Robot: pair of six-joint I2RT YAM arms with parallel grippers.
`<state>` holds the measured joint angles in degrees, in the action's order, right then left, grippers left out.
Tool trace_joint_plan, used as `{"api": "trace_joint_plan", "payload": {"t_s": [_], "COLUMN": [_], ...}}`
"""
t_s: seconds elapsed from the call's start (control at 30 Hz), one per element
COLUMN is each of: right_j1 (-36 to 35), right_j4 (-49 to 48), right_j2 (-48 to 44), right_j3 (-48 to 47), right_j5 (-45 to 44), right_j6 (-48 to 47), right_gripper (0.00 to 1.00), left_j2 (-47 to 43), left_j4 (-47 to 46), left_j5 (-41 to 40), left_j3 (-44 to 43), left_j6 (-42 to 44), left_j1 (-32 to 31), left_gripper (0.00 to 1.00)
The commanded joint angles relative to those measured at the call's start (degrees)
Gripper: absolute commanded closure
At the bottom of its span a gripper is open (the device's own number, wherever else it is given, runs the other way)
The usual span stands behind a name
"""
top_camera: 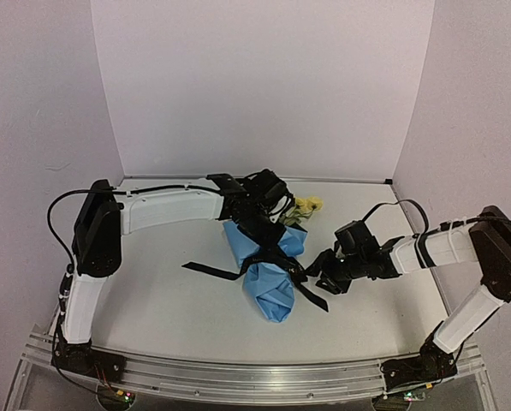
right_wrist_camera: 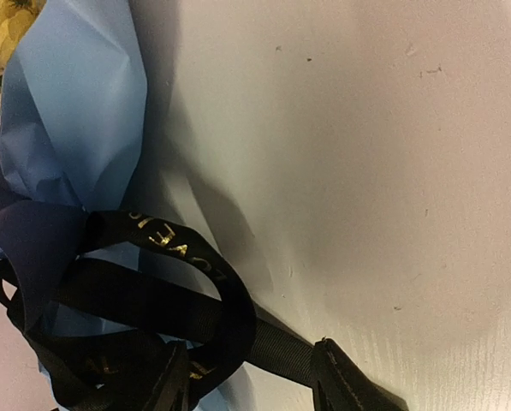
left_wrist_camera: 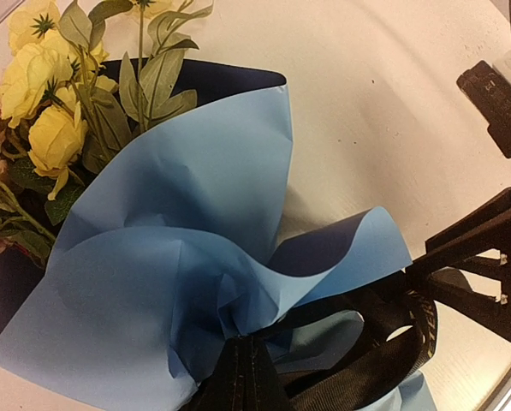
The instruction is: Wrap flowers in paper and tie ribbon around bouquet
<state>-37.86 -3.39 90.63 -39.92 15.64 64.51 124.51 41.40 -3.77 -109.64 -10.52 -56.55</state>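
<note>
Blue paper: wrapped round the stems and lying at the middle of the top view, with the narrow end toward the lower edge. The navy face shows at the wide end.
Flowers: yellow blooms and green leaves with a little pink at the frame's left edge, spilling from the paper's wide end in the upper left of the left wrist view. In the top view they lie just above and right of centre.
Ribbon: black with gold lettering, looped round the paper's waist. In the top view one tail runs left across the surface and another runs to the lower right.
Left tool: fingers together, at the ribbon's crossing at the bottom centre of the left wrist view. Whether they pinch the ribbon cannot be told.
Right tool: fingers apart at the bottom of the right wrist view, with a ribbon tail lying between them. In the top view it sits just right of the paper.
</note>
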Motion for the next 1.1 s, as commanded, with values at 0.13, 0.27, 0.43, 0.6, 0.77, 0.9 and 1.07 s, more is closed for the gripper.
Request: {"api": "trace_joint_plan", "payload": {"t_s": [0.13, 0.27, 0.43, 0.6, 0.77, 0.9, 1.07], "right_j1": [0.6, 0.9, 0.9, 0.9, 0.9, 0.9, 0.9], "right_j4": [-6.2, -9.8, -12.3, -14.9, -16.2, -16.0, -14.6], "right_j2": [3.5, 6.2, 7.3, 8.8, 9.4, 8.4, 6.8], "right_j3": [-1.0, -1.0, -0.3, -0.7, -0.3, -0.2, -0.2], "right_j5": [3.2, 5.8, 6.9, 8.2, 8.3, 7.2, 5.4], "right_j6": [11.2, 14.9, 17.5, 19.9, 21.2, 20.7, 19.3], "right_gripper": [0.52, 0.54, 0.56, 0.63, 0.79, 0.96, 1.00], "left_j2": [-4.7, -5.1, -5.4, -5.6, -6.0, -6.6, -7.4], "left_j4": [-2.4, -2.8, -3.1, -3.3, -3.5, -3.8, -4.3], "left_j5": [-0.8, -0.7, -0.5, -0.4, -0.3, -0.3, -0.5], "left_j3": [1.6, 2.4, 2.9, 3.1, 3.6, 4.3, 5.5], "left_j6": [0.0, 0.1, 0.2, 0.3, 0.4, 0.4, 0.4], "left_j1": [0.4, 0.4, 0.5, 0.5, 0.5, 0.6, 0.7], "left_gripper": [1.00, 1.00, 1.00, 1.00, 1.00, 1.00, 1.00]}}
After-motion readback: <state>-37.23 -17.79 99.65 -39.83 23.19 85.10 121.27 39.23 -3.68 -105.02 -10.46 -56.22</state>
